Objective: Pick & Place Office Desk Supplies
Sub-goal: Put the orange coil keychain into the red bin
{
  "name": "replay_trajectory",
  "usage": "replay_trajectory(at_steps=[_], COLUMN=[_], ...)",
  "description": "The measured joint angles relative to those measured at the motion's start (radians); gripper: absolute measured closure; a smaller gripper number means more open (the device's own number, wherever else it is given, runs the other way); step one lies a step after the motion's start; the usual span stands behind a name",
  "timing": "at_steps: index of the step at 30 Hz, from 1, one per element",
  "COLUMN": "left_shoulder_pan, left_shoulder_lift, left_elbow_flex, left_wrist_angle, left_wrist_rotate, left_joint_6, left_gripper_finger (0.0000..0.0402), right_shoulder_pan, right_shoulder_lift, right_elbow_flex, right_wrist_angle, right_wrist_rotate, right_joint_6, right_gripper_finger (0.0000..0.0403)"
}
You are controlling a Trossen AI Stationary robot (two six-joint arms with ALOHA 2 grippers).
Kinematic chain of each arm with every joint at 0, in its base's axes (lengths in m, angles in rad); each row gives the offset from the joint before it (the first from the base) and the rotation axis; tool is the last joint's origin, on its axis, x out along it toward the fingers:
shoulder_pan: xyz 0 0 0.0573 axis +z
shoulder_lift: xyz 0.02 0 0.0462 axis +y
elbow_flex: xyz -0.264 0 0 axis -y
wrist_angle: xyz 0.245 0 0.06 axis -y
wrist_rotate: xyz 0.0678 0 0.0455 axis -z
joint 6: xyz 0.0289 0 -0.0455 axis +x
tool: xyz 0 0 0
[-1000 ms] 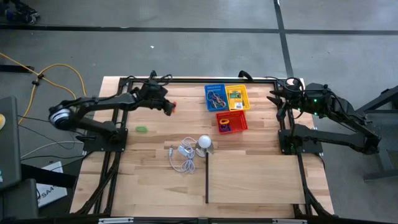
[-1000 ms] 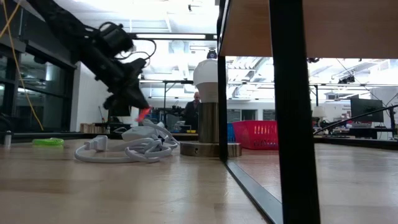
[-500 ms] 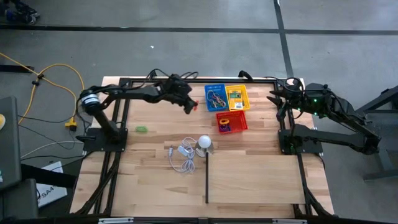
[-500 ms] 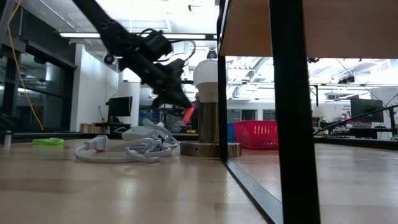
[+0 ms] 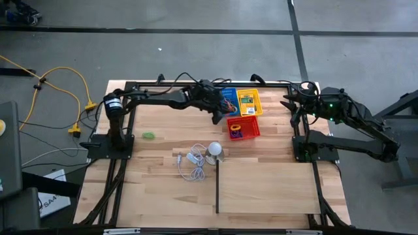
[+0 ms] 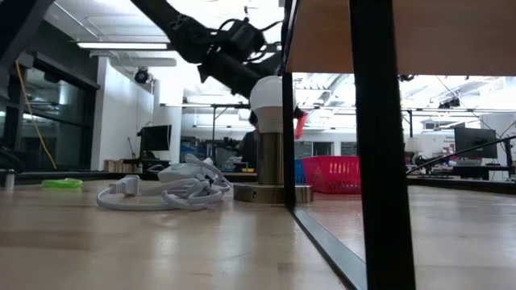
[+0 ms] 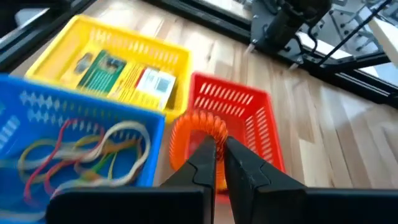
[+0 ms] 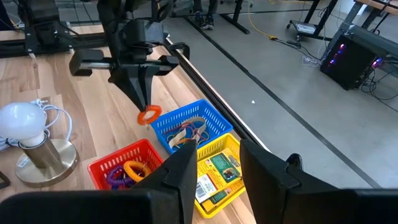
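Note:
My left gripper (image 7: 217, 147) is shut on an orange coiled ring (image 7: 186, 134) and hovers over the gap between the blue basket (image 5: 225, 101) and the red basket (image 5: 243, 127). The right wrist view shows it (image 8: 144, 99) from the side. The blue basket holds rubber bands (image 7: 81, 155). Yellow-and-green packets (image 7: 124, 71) lie in the yellow basket (image 5: 249, 102). Coloured rings (image 8: 127, 171) lie in the red one. A green item (image 5: 149, 135) lies flat on the table. My right gripper (image 8: 217, 168) is open and waits at the table's far right (image 5: 290, 108). My left gripper pinches the orange ring by one side of its rim (image 7: 219, 129) between its two fingertips (image 7: 205, 155). The fingers come in at a slant, closer to sideways than straight down. The ring is lifted clear and hangs below the fingertips (image 8: 149, 115), over the baskets.
A white bulb on a silvery base (image 5: 215, 150) stands mid-table, with a coiled white cord (image 5: 191, 164) beside it. A raised wooden board (image 5: 268, 187) fills the near right part. A black frame (image 5: 196, 85) runs along the table's far edge.
My left arm has swept toward the table's right, from the far left part to the baskets. It has carried the orange ring along and risen higher above the table. The gripper has stayed shut on the ring.

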Motion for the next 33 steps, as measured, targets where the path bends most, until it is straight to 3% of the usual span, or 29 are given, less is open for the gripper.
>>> replay_trajectory(at_steps=[9, 17, 33], left_shoulder_pan=[-0.054, -0.092, -0.105], left_shoulder_lift=[0.121, 0.196, 0.201], left_elbow_flex=[0.121, 0.147, 0.147], left_wrist_angle=[0.001, 0.010, -0.013], left_wrist_rotate=[-0.018, -0.017, -0.019], left_joint_6=[0.034, 0.031, 0.028], left_gripper_finger=[0.0389, 0.0389, 0.0384], right_shoulder_pan=[0.000, 0.000, 0.000], right_shoulder_lift=[0.000, 0.000, 0.000], right_elbow_flex=[0.000, 0.000, 0.000], right_wrist_angle=[0.000, 0.000, 0.000], right_wrist_rotate=[0.000, 0.000, 0.000], right_joint_6=[0.000, 0.000, 0.000], right_gripper_finger=[0.0293, 0.0293, 0.0293])
